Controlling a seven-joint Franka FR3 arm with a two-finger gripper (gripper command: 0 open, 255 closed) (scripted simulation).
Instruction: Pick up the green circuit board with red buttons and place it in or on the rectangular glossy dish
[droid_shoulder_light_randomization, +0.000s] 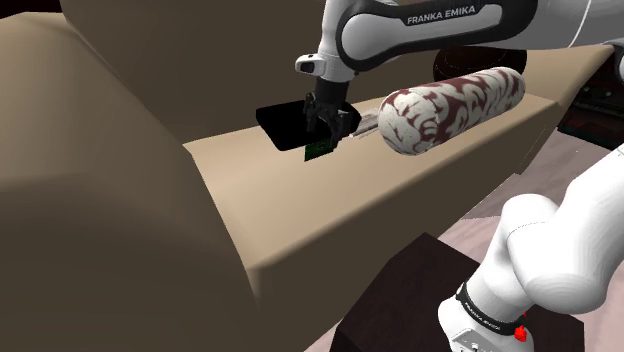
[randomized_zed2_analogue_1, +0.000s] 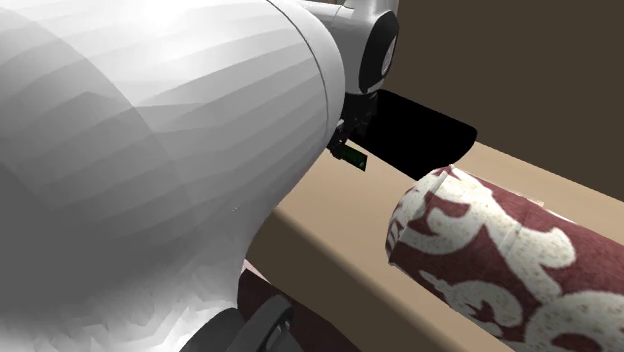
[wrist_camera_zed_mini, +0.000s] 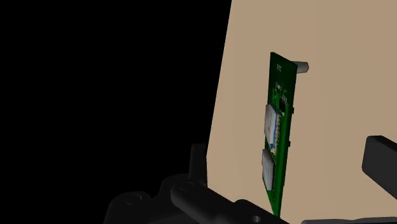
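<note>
Your tool (droid_shoulder_light_randomization: 328, 130) has its fingers apart. The circuit board (wrist_camera_zed_mini: 278, 140) sits edge-on between them, untouched, its long axis along the fingers. The black dish (droid_shoulder_light_randomization: 282, 125) lies just left in the shoulder view.

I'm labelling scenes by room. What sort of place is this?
Probably a living room: a tan sofa-like seat with a bulky tan arm, and a maroon-and-white patterned bolster cushion lying on it.
</note>
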